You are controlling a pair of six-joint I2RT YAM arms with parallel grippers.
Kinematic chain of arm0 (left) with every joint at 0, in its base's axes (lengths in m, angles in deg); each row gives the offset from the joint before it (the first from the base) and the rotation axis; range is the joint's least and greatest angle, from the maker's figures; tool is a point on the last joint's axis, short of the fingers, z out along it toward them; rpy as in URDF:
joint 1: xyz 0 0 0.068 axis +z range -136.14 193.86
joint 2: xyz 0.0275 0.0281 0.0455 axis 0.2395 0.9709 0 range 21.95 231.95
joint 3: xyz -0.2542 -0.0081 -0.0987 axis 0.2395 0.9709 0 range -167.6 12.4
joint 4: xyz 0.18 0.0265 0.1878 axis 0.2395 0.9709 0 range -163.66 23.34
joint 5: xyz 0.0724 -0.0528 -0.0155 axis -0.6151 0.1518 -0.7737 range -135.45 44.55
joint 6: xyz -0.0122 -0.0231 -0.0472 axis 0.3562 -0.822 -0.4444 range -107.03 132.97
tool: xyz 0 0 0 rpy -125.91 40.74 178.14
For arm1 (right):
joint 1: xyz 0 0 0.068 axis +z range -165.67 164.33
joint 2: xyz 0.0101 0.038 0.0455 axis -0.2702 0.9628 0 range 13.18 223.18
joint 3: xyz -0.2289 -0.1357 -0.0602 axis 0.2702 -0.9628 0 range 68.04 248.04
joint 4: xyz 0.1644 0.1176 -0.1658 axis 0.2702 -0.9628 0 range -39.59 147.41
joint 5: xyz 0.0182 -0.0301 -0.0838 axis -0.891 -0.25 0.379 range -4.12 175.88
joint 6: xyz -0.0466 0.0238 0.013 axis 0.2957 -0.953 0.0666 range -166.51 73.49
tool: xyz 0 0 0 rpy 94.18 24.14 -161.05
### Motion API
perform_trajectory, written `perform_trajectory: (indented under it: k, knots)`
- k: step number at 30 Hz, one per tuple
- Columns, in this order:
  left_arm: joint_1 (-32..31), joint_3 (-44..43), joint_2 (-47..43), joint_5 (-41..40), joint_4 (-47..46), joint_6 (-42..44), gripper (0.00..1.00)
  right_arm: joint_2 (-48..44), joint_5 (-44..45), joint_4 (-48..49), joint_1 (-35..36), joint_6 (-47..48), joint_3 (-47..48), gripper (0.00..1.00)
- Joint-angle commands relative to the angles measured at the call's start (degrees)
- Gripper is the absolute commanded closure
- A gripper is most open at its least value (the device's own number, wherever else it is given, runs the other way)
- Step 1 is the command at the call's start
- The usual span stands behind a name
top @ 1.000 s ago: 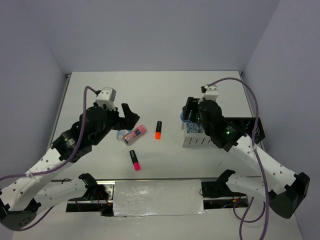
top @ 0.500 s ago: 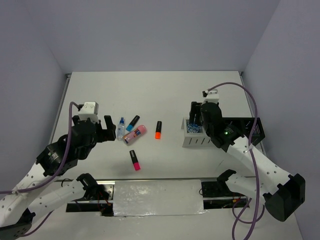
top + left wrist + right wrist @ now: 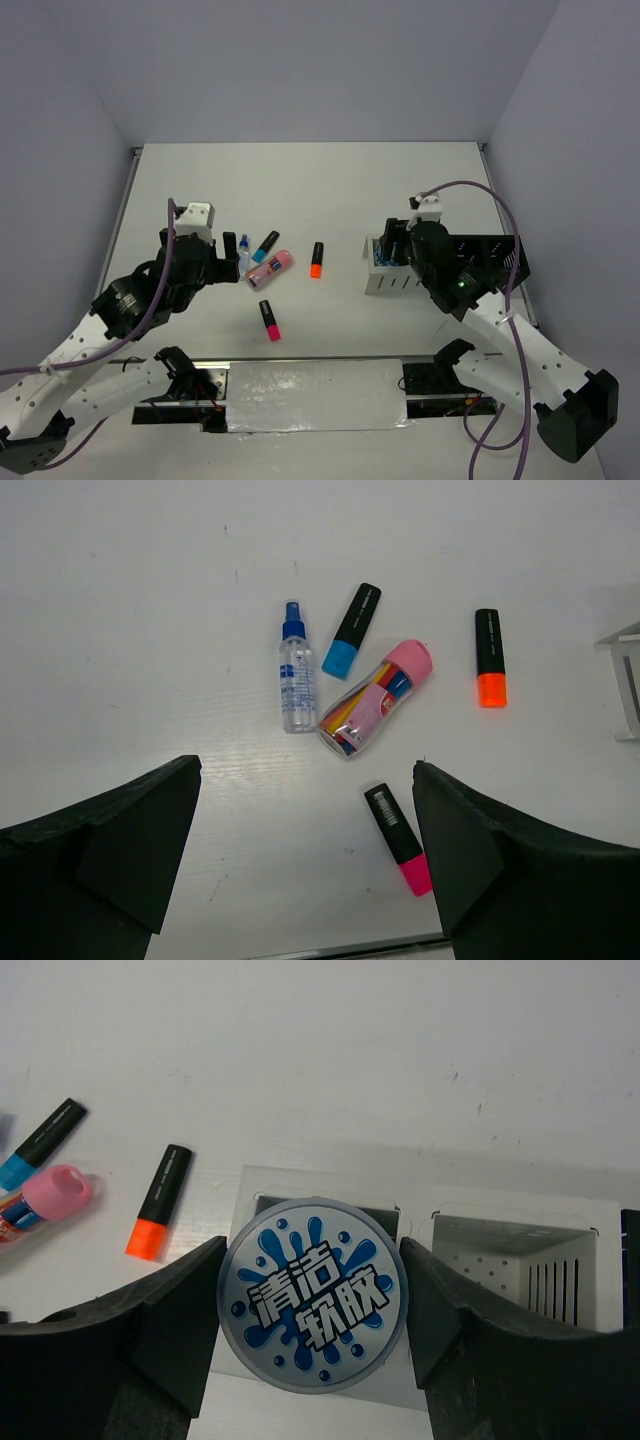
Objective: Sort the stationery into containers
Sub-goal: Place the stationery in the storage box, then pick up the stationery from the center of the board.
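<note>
3 markers are counted (blue marker (image 3: pixel 352 630), orange marker (image 3: pixel 489 657), pink marker (image 3: pixel 399 838)), plus 1 bottle (image 3: pixel 296 680), 1 pink tube (image 3: pixel 376 698), 1 tin (image 3: pixel 312 1293), 2 containers (white organizer (image 3: pixel 385 284), blk mesh box (image 3: pixel 492 250)).

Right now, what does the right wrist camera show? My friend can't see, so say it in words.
The right gripper holds a round grey tin with a blue splash lid over one compartment of the white organizer. Left of it on the table lie an orange marker, a blue marker and a pink tube.
</note>
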Motion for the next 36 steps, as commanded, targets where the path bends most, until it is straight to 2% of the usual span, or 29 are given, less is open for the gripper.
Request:
perform_trajectory:
  k: [1,2,3,5,6,7,11,13,14,16,17,22,28,32,36]
  knots:
    - [0.09,0.06,-0.31,0.64,-1.91,0.78,0.01,-1.84,-1.27,3.55,-0.24,0.78,-0.50,1.00]
    - [0.09,0.06,-0.23,0.73,-2.00,0.70,0.01,-1.49,-1.18,3.55,-0.24,0.78,-0.24,0.97]
    - [0.09,-0.02,-0.05,0.64,-1.91,0.43,0.01,-1.05,-1.18,3.37,-0.24,0.87,-0.07,0.83]
    - [0.09,-0.20,0.48,0.29,-1.30,-0.53,0.01,0.70,-0.48,2.93,-0.24,0.78,0.63,0.67]
    - [0.09,-0.29,1.09,0.03,-0.95,-1.06,0.01,1.23,-0.39,2.85,-0.24,0.78,0.73,0.53]
    - [0.09,-0.37,1.44,-0.15,-0.77,-1.85,0.01,2.37,-0.13,2.93,-0.24,0.61,0.73,0.47]
    - [0.09,-1.51,3.64,-0.93,0.81,-3.96,0.01,4.75,0.23,2.93,-0.24,0.26,1.25,0.46]
    - [0.09,-1.43,5.22,-0.68,0.99,-5.98,0.01,5.10,-0.04,2.58,-0.15,-0.18,1.96,0.34]
    - [0.09,-1.08,6.27,1.24,0.20,-6.25,0.01,5.10,-0.56,2.41,-0.15,-0.18,2.31,0.25]
    - [0.09,-0.03,7.50,4.15,-1.64,-6.25,0.01,4.75,-1.96,1.79,-0.24,-0.01,3.44,0.12]
    - [0.09,0.15,9.08,6.16,-2.52,-6.42,0.01,4.66,-2.84,1.27,-0.06,0.25,4.06,0.01]
    - [0.09,0.77,13.92,9.16,-5.95,-6.78,0.01,3.00,-4.16,-2.95,0.47,0.70,7.75,0.00]
    - [0.70,-3.00,26.48,9.95,-9.55,-2.83,0.01,-0.70,-5.66,-6.82,0.91,0.70,10.03,0.00]
    - [2.90,-5.38,35.00,9.87,-8.59,-3.17,0.01,-1.84,-6.45,-8.76,0.99,0.96,10.75,0.00]
    - [3.60,-4.07,35.46,11.54,-10.79,-3.44,0.01,-2.80,-7.06,-9.11,1.17,0.96,9.43,0.00]
